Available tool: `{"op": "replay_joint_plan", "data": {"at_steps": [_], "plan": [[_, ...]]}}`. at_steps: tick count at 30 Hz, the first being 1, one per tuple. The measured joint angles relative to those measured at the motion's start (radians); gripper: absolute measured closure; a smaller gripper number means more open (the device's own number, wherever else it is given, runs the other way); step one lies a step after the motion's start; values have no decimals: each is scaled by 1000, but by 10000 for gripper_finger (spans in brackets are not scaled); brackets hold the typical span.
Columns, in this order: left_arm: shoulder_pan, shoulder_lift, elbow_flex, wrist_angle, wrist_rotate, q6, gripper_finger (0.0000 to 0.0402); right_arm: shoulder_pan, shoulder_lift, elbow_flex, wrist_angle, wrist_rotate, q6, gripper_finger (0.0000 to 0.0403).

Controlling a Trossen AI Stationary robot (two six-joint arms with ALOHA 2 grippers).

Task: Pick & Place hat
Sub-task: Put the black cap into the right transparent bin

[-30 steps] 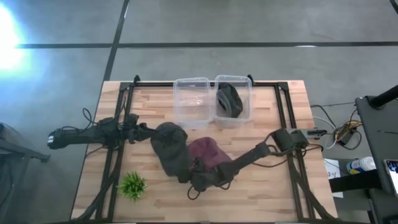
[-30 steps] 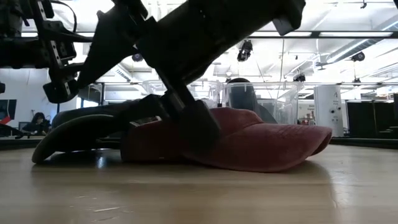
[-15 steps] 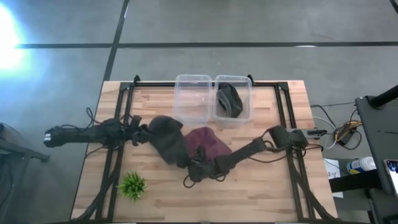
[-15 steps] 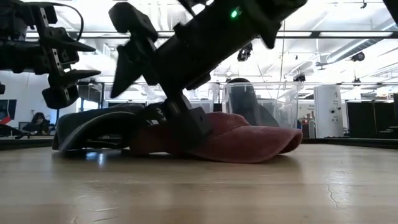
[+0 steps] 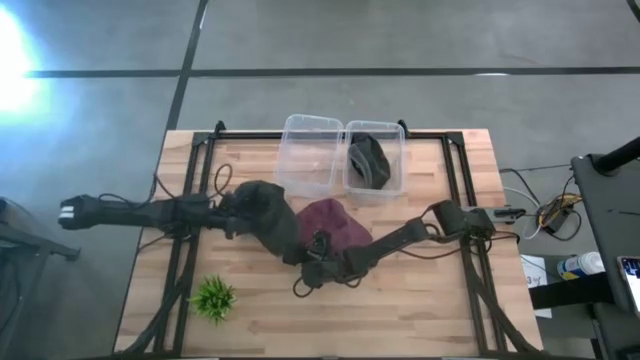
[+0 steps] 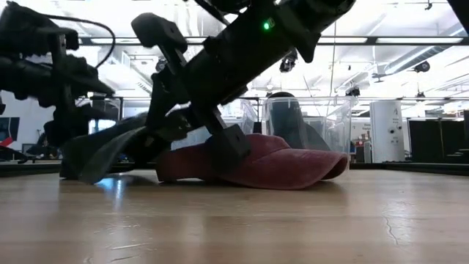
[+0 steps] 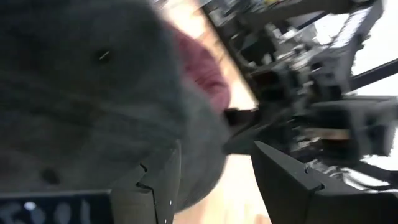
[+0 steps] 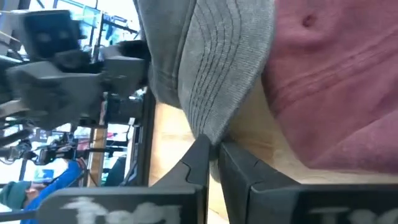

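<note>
A grey hat (image 5: 265, 215) lies on the table left of centre, with a maroon hat (image 5: 332, 225) resting against its right side. My right gripper (image 8: 213, 155), reaching in from the right, is shut on the grey hat's brim (image 6: 102, 150), just near of the maroon hat (image 6: 278, 165). My left gripper (image 7: 214, 180) is open at the grey hat's crown (image 7: 81, 93) on its left side. One finger (image 7: 158, 183) lies over the crown and I cannot tell if it touches. My right gripper pinches the grey hat's brim at its near edge (image 8: 210, 138) between the two fingers. The fingers come slanting from the table's near right side. The brim is tilted up off the table at the hold, and the crown stays down.
Two clear bins stand at the far edge. The left bin (image 5: 308, 165) holds nothing that shows, and the right bin (image 5: 392, 182) holds a dark hat (image 5: 368, 160). A small green plant (image 5: 212, 297) sits near the front left. Black frame rails run along both table sides.
My right gripper has moved toward the far edge and shut on the grey hat's brim. Both hats have slid toward the far edge, and the grey brim has tipped up. My left gripper has come in against the grey hat's crown.
</note>
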Motion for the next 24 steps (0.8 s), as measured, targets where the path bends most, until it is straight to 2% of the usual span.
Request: {"op": "replay_joint_plan", "data": {"at_steps": [6, 12, 16, 19, 24], "plan": [[-1, 106, -1, 0, -14, -18, 211, 6, -20, -1, 7, -17, -70, 388], [0, 162, -2, 20, -15, -40, 211, 24, -86, -1, -4, -140, -262, 389], [0, 186, -2, 38, -26, -49, 211, 32, -100, -1, -48, -136, -258, 384], [0, 204, -2, 45, -45, -88, 211, 29, -92, -1, -78, -140, -205, 359], [-8, 240, -2, 73, -48, -127, 211, 19, -81, -1, -75, -149, -216, 285]]}}
